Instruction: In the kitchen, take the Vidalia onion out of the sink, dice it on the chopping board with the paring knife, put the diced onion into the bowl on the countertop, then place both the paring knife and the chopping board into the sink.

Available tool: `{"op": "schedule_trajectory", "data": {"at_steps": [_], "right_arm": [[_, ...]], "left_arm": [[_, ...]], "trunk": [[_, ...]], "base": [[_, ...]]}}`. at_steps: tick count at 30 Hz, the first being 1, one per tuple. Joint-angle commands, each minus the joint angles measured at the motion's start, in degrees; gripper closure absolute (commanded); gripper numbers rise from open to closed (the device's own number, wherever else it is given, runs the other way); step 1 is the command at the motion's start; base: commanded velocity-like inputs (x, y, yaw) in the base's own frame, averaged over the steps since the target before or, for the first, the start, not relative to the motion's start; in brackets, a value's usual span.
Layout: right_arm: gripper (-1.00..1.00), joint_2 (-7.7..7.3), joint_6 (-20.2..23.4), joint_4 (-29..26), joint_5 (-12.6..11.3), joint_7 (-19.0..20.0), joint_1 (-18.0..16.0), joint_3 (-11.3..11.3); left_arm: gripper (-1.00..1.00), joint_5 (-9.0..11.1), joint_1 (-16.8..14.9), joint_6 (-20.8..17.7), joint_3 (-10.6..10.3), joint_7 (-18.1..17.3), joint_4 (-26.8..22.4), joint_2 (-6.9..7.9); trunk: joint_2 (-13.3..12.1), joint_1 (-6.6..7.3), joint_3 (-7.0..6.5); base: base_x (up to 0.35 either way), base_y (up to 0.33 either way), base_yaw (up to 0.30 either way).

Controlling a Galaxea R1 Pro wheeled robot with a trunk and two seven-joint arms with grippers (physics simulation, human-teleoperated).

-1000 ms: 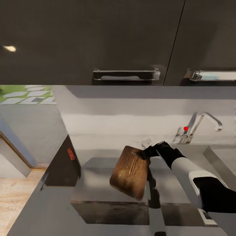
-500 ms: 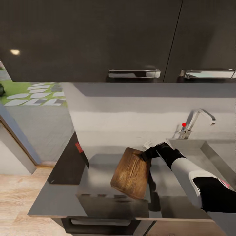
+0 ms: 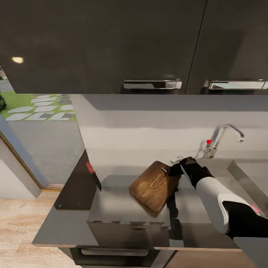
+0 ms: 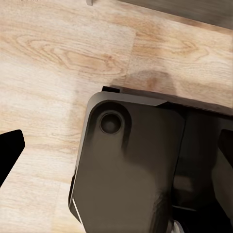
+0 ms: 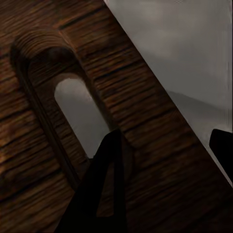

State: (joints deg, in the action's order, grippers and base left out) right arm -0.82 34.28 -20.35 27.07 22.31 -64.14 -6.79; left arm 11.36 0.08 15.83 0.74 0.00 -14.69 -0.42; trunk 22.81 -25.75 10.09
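Your right gripper [image 3: 172,169] is pinching the brown wooden chopping board [image 3: 154,187] at its handle end; in the right wrist view one dark finger [image 5: 104,194] lies across the wood just beside the slot handle [image 5: 80,116], so the jaws are pressed onto the board's edge. The board hangs tilted above the smooth grey countertop [image 3: 111,204], not resting on it. Its long axis runs from your grip down and toward you, with the free end nearest the counter's front edge.

That is the relation to mind: the grey steel sink [image 3: 247,178] lies to the right of the gripper, while most of the board trails off to the left of it. I judge you will need to carry the whole length rightward, past the basin's rim, before lowering.

Farther back, the chrome tap with a red dot [image 3: 219,141] stands behind your wrist. The red-handled paring knife [image 3: 93,175] lies well apart to the left.

Your left gripper's state cannot be told; its wrist camera faces the wooden floor [image 4: 58,58].
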Motion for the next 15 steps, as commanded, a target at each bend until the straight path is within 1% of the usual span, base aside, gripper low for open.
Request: {"op": "schedule_trajectory", "data": {"at_steps": [1, 8, 9, 10, 11, 12, 13, 14, 15], "right_arm": [[1.00, 0.13, 1.01, -0.57, 0.53, 0.05, -0.02, -0.42], [1.00, 0.42, 4.38, -3.04, 0.49, -3.93, -0.02, -0.67], [1.00, 0.44, 5.00, -3.74, 0.47, -4.38, -0.02, -1.15], [1.00, 0.45, 5.72, -4.39, 0.46, -4.67, -0.02, -2.17], [1.00, 0.45, 6.48, -4.94, 0.45, -4.87, -0.02, -3.86], [1.00, 0.41, 7.62, -5.86, 0.48, -5.63, -0.02, -10.09], [1.00, 0.36, 7.83, -6.11, 0.50, -6.85, -0.02, -13.60], [1.00, 0.32, 7.87, -6.20, 0.51, -8.00, -0.02, -15.41], [1.00, 0.32, 7.86, -6.23, 0.52, -8.70, -0.02, -16.13]], "left_arm": [[-1.00, 0.24, 0.01, 0.08, 0.04, 0.00, -0.07, -0.02], [-1.00, 0.24, 0.01, 0.06, -0.03, -0.07, -0.07, -0.02], [-1.00, 0.24, 0.01, 0.05, -0.03, -0.08, -0.07, -0.05], [-1.00, 0.24, 0.01, 0.03, -0.03, -0.08, -0.07, -0.04], [-1.00, 0.24, 0.01, 0.05, -0.03, -0.08, -0.07, -0.06], [-1.00, 0.24, 0.01, 0.02, -0.03, -0.09, -0.07, -0.09], [-1.00, 0.24, 0.01, 0.00, -0.03, -0.09, -0.07, -0.10], [-1.00, 0.24, 0.01, 0.02, -0.03, -0.09, -0.07, -0.10], [-1.00, 0.24, 0.01, 0.01, -0.03, -0.09, -0.07, -0.10]], "trunk": [[0.11, -0.03, 0.11], [0.11, -0.03, 0.11], [0.11, -0.03, 0.11], [0.11, -0.03, 0.11], [0.11, -0.03, 0.11], [0.11, -0.03, 0.11], [0.11, -0.03, 0.11], [0.11, -0.03, 0.11], [0.11, -0.03, 0.11]], "base": [[0.000, 0.000, 0.000], [-0.002, 0.000, 0.000], [-0.055, 0.005, 0.000], [-0.104, 0.034, 0.000], [-0.152, 0.070, 0.000], [-0.224, 0.132, 0.000], [-0.241, 0.148, 0.000], [-0.248, 0.154, 0.000], [-0.250, 0.156, 0.000]]}}
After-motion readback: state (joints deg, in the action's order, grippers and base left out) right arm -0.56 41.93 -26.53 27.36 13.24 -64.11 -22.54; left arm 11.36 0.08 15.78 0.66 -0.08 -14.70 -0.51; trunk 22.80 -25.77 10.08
